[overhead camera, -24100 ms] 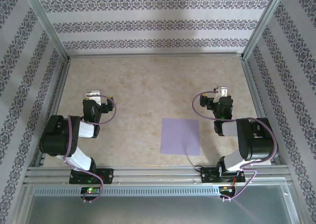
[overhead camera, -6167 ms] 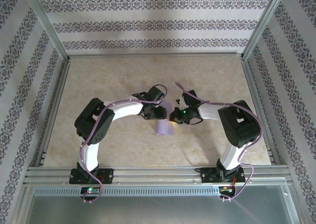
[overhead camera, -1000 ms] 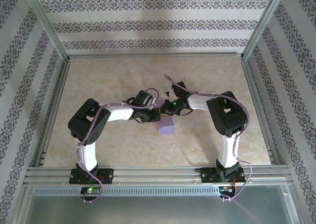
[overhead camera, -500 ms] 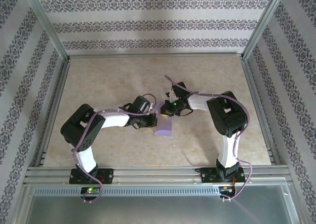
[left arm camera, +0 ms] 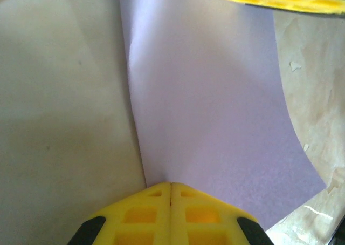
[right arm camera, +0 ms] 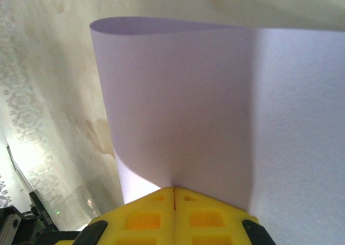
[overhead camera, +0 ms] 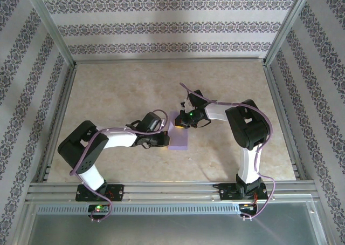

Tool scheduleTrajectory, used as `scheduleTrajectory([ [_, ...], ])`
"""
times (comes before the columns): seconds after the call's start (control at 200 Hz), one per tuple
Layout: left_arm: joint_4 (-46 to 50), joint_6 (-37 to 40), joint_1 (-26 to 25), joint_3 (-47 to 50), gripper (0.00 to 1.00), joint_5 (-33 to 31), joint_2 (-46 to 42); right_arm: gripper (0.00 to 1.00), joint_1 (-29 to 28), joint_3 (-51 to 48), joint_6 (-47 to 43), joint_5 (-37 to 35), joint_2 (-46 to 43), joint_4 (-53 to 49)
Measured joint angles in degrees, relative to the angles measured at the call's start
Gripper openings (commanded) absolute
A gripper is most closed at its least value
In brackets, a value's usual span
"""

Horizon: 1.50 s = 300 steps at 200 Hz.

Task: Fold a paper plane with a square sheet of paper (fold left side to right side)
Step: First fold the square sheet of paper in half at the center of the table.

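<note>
While the square sheet of paper point(overhead camera: 179, 138) lies doubled over near the middle of the table point(overhead camera: 118, 88), both sets of jaws are on it.

Left jaws: clenched, yellow fingertips point(left arm camera: 153, 204) pressed together with no gap. The tip sits at the near end of the sheet's left edge.

Right jaws: likewise clenched, fingertips point(right arm camera: 153, 212) together, on the sheet towards its far end as seen from above.

Cannot tell whether either pair has paper nipped between the tips or is just pressing down.

Step in hand (judgement): left-to-right half fold, creasing stage. From above the sheet reads as a narrow upright strip, so the halves are over one another. In the right wrist view the bend is a soft rounded loop with the layers apart, not a sharp line. In the left wrist view the edge running away from the tips looks flatter and straighter.

Next move calls for one closed tip pinning the layers so they don't slide, and the other run along the bend to flatten it end to end. Light downward pressure only, as thin paper may buckle or skid if shoved sideways. Alignment of the free edges is not clear from these views and should be checked before pressing hard.
</note>
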State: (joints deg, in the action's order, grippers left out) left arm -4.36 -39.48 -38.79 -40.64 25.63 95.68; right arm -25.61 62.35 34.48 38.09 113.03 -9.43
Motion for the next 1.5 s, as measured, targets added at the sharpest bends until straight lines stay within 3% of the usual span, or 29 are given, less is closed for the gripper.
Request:
scheduleTrajectory([
  [0.86,8.28,-2.19,-4.37,3.52,0.0,-0.37,-7.21,0.0,0.0,0.5,-1.49,0.74,0.61,0.33],
  [0.994,10.03,-2.6,-2.78,3.32,0.0,0.87,-12.52,0.0,0.0,0.5,-2.38,0.74,0.61,0.63],
  [1.119,10.12,-2.54,1.7,0.44,0.0,1.7,-14.97,0.0,0.0,0.5,-3.89,0.76,0.61,0.7],
  [1.239,10.25,-0.96,3.98,-4.13,0.0,1.9,-11.91,0.0,0.0,0.5,-5.4,0.85,0.61,0.68],
  [1.499,8.9,0.87,3.98,-9.42,0.0,4.66,2.49,0.0,-0.04,0.5,-7.34,1.01,0.61,0.7],
])
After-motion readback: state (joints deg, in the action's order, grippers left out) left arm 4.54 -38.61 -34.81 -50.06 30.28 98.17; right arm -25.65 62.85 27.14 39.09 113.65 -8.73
